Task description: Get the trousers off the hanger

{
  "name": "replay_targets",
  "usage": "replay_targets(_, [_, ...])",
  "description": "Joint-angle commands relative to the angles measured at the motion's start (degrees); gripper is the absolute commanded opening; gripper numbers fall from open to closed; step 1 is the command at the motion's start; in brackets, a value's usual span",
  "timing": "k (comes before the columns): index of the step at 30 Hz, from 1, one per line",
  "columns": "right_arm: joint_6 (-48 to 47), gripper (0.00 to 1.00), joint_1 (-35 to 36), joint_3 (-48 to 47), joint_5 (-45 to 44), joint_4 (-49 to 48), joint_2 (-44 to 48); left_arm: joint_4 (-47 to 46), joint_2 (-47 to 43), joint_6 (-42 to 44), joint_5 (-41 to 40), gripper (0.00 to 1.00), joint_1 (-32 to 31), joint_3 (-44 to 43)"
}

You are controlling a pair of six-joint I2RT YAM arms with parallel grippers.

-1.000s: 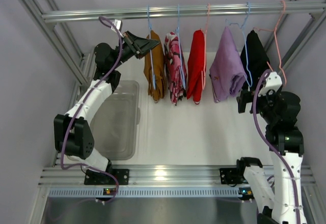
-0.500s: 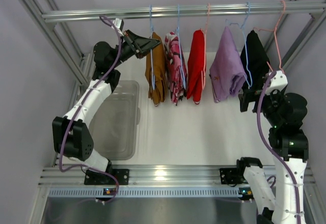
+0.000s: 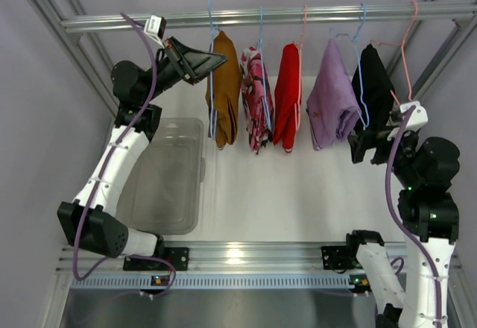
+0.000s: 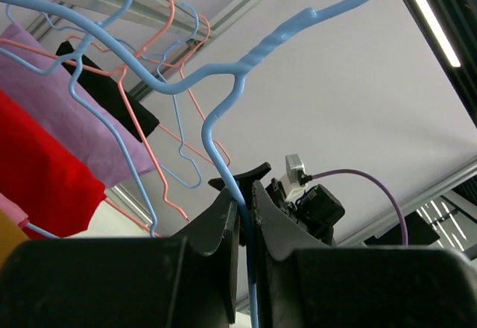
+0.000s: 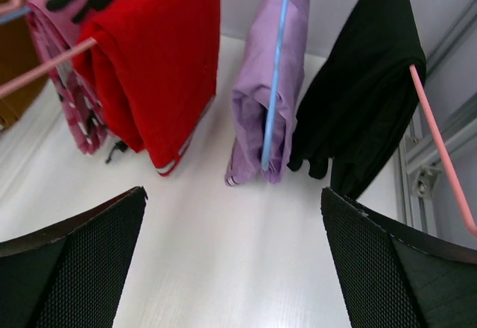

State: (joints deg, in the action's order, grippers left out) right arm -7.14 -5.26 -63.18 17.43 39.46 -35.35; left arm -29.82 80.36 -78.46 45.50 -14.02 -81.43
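The ochre-brown trousers [image 3: 226, 89] hang folded over the light-blue wire hanger [image 3: 212, 104] at the left end of the row. The hanger's hook rises above the rail [image 3: 112, 22]. My left gripper [image 3: 215, 61] is shut on the hanger's wire just left of the trousers. In the left wrist view the blue hanger wire [image 4: 246, 67] runs down between the closed fingers of that gripper [image 4: 246, 197]. My right gripper [image 3: 370, 145] is open and empty, low at the right near the black garment. In the right wrist view it [image 5: 232, 194] faces the garments, with the trousers [image 5: 11, 74] at the far left edge.
On the rail hang a pink patterned garment [image 3: 257, 97], a red one [image 3: 288, 93], a lilac one [image 3: 333, 97] and a black one [image 3: 373, 82] on a pink hanger [image 3: 408, 52]. A clear plastic bin [image 3: 168, 171] sits on the table at the left.
My left arm has lifted the hanger with the trousers up and to the left, so the hook now stands above the rail. My right arm has shifted slightly up.
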Motion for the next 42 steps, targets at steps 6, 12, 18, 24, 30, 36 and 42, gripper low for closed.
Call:
replay_targets(6, [15.80, 0.99, 0.77, -11.60, 15.93, -6.41, -3.49, 2.13, -11.52, 12.44, -0.14, 0.00, -0.04, 1.62])
replay_targets(12, [35.93, 0.93, 1.12, -11.62, 28.69, -20.98, -8.41, 6.36, -15.40, 15.26, -2.87, 0.00, -0.04, 3.56])
replay_targets(18, [43.87, 0.87, 12.88, -13.80, 25.83, -26.98, -13.95, 5.04, -18.13, 13.15, -2.60, 0.00, -0.22, 7.24])
replay_targets(24, [44.93, 0.85, 28.01, -14.52, 19.22, -29.18, -18.69, 9.17, -20.85, 16.40, -6.20, 0.00, -0.22, 7.52])
replay_targets(30, [43.00, 0.83, 39.52, -17.94, 17.20, -33.22, -25.90, 9.87, -20.77, 16.93, -8.93, 0.00, -0.30, 7.25])
replay_targets(36, [42.02, 0.81, 47.44, -23.12, 15.35, -38.31, -33.90, 8.56, -20.33, 16.40, -9.20, 0.00, -0.66, 7.42])
replay_targets(42, [42.56, 0.75, 51.22, -25.59, 14.82, -42.00, -40.14, 7.06, -20.42, 15.26, -9.28, 0.00, -0.92, 7.51])
